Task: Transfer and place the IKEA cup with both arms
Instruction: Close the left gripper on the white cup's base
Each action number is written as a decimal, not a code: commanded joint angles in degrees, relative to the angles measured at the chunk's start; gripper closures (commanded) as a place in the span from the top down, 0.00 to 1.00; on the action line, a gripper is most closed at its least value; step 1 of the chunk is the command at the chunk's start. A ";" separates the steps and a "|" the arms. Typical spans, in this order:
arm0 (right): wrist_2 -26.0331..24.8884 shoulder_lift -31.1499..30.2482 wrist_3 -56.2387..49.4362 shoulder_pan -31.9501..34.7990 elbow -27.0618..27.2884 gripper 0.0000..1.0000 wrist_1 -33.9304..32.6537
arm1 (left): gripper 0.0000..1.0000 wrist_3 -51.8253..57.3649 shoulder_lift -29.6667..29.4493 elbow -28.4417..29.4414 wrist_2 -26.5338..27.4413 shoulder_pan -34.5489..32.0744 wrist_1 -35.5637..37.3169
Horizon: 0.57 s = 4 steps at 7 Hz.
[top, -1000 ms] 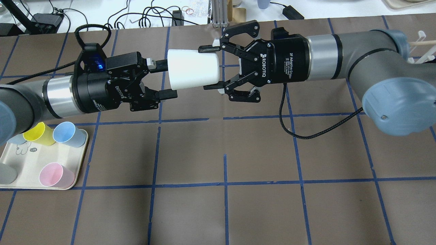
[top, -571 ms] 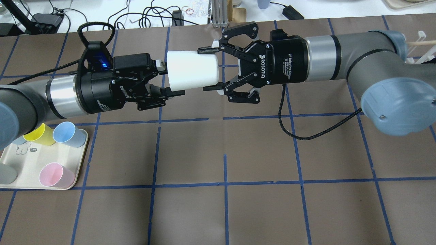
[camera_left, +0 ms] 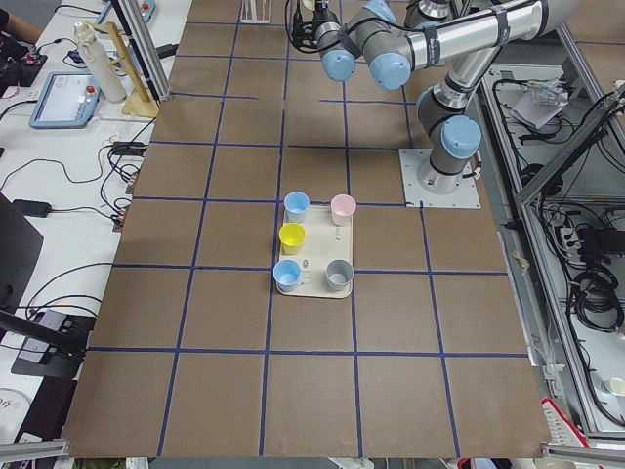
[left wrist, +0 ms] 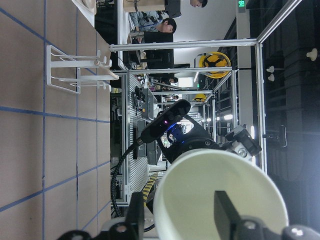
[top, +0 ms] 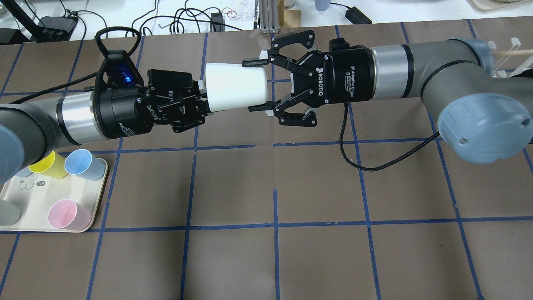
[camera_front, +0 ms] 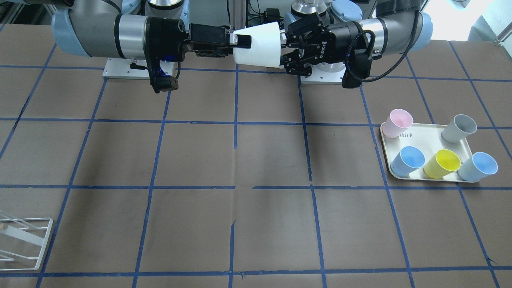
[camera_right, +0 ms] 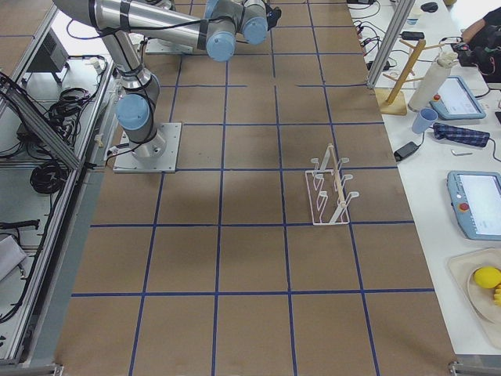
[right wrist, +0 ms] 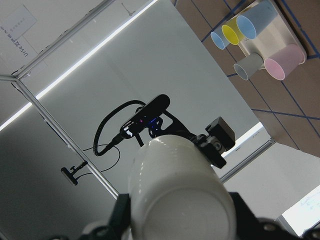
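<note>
The off-white IKEA cup (top: 235, 86) is held on its side in the air between both grippers, high above the table. My right gripper (top: 256, 85) is shut across its narrow base end. My left gripper (top: 204, 100) is closing on the rim of its open end; the left wrist view shows one finger (left wrist: 227, 210) inside the cup's mouth (left wrist: 200, 190) and the other outside. In the front-facing view the cup (camera_front: 260, 44) sits between the right gripper (camera_front: 240, 42) and the left gripper (camera_front: 286, 48). The right wrist view shows the cup's base (right wrist: 180, 185).
A cream tray (top: 25, 200) at the near left holds pink (top: 66, 213), blue (top: 83, 163), yellow (top: 46, 163) and grey (top: 6, 212) cups; the front-facing view shows a second blue cup (camera_front: 479, 166). A white wire rack (camera_right: 333, 192) stands on the right side.
My left gripper has moved right to the cup's open end and its fingers are closing from wide apart onto the rim. The right gripper and the cup have stayed in place.
</note>
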 commanded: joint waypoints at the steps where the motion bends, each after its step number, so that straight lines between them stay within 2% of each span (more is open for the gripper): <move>1: -0.01 0.09 0.44 0.00 -0.16 0.00 0.00 | 0.26 0.05 0.02 -0.06 0.00 -0.02 0.04; 2: -0.01 0.09 1.14 0.00 -0.33 0.15 0.00 | 0.03 -0.04 0.36 0.29 0.00 -0.02 0.04; 3: -0.10 0.01 1.15 0.00 -0.34 0.26 0.00 | 0.00 -0.04 0.45 0.47 0.09 -0.02 0.04; 4: -0.10 0.09 1.32 0.00 -0.42 0.42 0.00 | 0.00 -0.04 0.54 0.47 0.09 -0.02 0.04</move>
